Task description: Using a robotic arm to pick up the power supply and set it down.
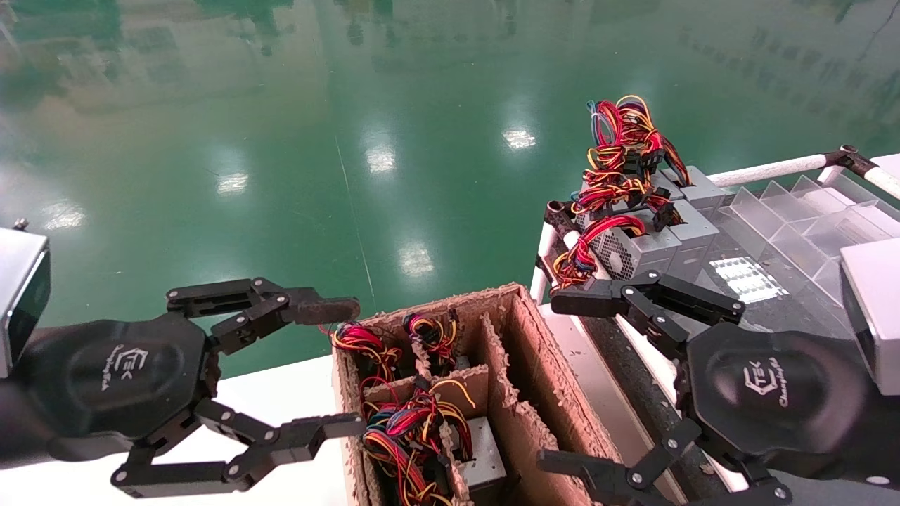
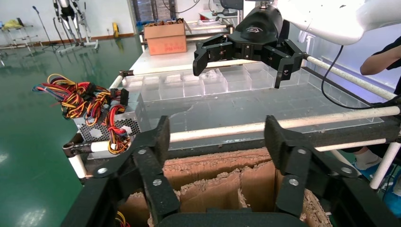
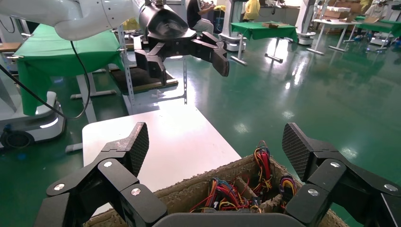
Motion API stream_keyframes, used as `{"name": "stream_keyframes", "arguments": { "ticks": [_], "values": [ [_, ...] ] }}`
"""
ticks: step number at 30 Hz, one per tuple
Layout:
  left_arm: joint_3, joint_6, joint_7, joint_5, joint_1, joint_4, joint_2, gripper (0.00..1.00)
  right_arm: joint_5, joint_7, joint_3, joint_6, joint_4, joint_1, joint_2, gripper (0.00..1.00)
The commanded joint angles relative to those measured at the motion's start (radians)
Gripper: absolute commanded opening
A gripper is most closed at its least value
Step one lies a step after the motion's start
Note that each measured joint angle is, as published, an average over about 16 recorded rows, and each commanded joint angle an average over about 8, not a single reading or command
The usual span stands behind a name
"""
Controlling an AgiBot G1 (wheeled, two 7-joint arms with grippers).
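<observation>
Up at two o'clock in the head view, the power supply point(image 1: 636, 246), a grey metal box with a perforated face and red, yellow and black wires, sits on the bench point(image 1: 745, 281). At five o'clock the right claw point(image 1: 555, 383) hangs wide open, empty, its white logo reading "TEK". At eight o'clock the left claw point(image 1: 348, 367) gapes beside the cardboard box point(image 1: 534, 365).

White "TEK" logo marks sit on the left gripper point(image 1: 342, 365) and right gripper point(image 1: 562, 383) housings; the script alongside is unreadable.
</observation>
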Motion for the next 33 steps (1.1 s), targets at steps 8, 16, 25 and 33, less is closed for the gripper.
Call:
{"name": "stream_keyframes", "arguments": {
  "ticks": [8,16,25,33],
  "values": [
    [0.000,0.000,0.000,0.000,0.000,0.000,0.000,0.00,0.000,0.000,0.000,0.000,0.000,0.000,0.000,1.00],
    [0.000,0.000,0.000,0.000,0.000,0.000,0.000,0.00,0.000,0.000,0.000,0.000,0.000,0.000,0.000,1.00],
    [0.000,0.000,0.000,0.000,0.000,0.000,0.000,0.00,0.000,0.000,0.000,0.000,0.000,0.000,0.000,1.00],
    [0.000,0.000,0.000,0.000,0.000,0.000,0.000,0.50,0.000,0.000,0.000,0.000,0.000,0.000,0.000,1.00]
  ]
}}
